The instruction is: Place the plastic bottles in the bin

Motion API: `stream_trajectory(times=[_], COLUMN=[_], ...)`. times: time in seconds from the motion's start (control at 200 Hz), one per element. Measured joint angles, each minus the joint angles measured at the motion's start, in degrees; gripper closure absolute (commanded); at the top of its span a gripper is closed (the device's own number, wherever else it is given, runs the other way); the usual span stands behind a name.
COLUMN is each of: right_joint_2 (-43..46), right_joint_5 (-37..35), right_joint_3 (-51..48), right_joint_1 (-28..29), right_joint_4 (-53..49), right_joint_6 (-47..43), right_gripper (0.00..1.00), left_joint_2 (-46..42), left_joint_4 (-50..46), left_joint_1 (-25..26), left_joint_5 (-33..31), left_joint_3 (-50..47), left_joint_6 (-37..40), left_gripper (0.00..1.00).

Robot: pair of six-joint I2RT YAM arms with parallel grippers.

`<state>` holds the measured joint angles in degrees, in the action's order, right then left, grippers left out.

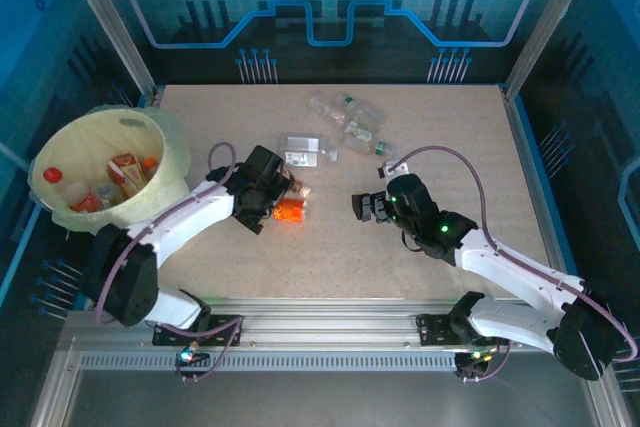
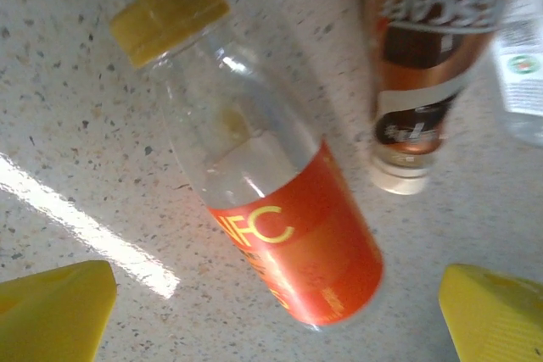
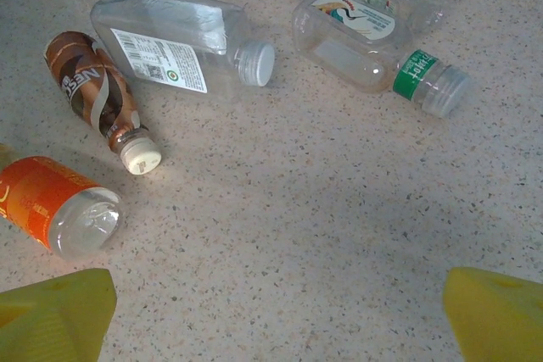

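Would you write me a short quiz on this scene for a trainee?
1. True or false: the left gripper is shut on the orange bottle.
2. What colour is that bottle's cap?
3. The bin stands at the table's: A left, B right, C far edge?
Key: 1 false, its fingers are open, the bottle lying between them; 2 yellow; 3 A.

"NFC" on the orange-labelled bottle (image 2: 297, 252); "NESC" on the brown bottle (image 3: 92, 89)
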<state>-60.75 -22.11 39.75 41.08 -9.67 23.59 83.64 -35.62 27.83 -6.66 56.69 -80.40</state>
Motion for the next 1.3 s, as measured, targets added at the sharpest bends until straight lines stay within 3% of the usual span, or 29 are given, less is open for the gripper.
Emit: stream_trajectory(times=[0.21, 0.545, 0.735, 0.86, 1.035, 1.16, 1.296], right_joint_2=[0.48, 3.28, 3.69, 3.69, 3.69, 3.69, 3.63], right_joint_5=[-0.26, -1.14, -1.51, -1.49, -1.27, -1.25, -1.22], right_joint_3=[0.00, -0.39, -0.55, -0.55, -0.55, -0.55, -0.55], right_joint_1=[-0.02, -0.28, -0.33, -0.37, -0.39, -0.44, -0.70], right_joint_4=[-0.76, -1.22, -1.53, -1.49, -1.25, -0.81, -0.42], right_joint_6=[0.24, 0.66, 0.66, 0.63, 0.59, 0.55, 0.39], right_gripper=[0.00, 0.00, 0.00, 0.00, 0.00, 0.00, 0.00], left_joint_2=[7.21, 13.29, 13.27, 11.43, 1.46, -5.42, -9.68], left_joint_4=[2.16, 5.70, 6.05, 6.29, 7.69, 5.75, 1.57], left_joint_1=[2.16, 2.40, 2.45, 2.45, 2.45, 2.45, 2.45], left_joint_5=[3.37, 4.00, 2.67, 1.36, -2.99, -8.81, -17.81], left_joint_3=[1.05, 1.46, 1.46, 1.22, 0.07, 2.86, 12.26], left_joint_6=[-2.71, -3.85, -1.44, 2.78, 11.54, 20.83, 33.11], left_gripper=[0.03, 0.39, 0.44, 0.44, 0.43, 0.43, 0.43])
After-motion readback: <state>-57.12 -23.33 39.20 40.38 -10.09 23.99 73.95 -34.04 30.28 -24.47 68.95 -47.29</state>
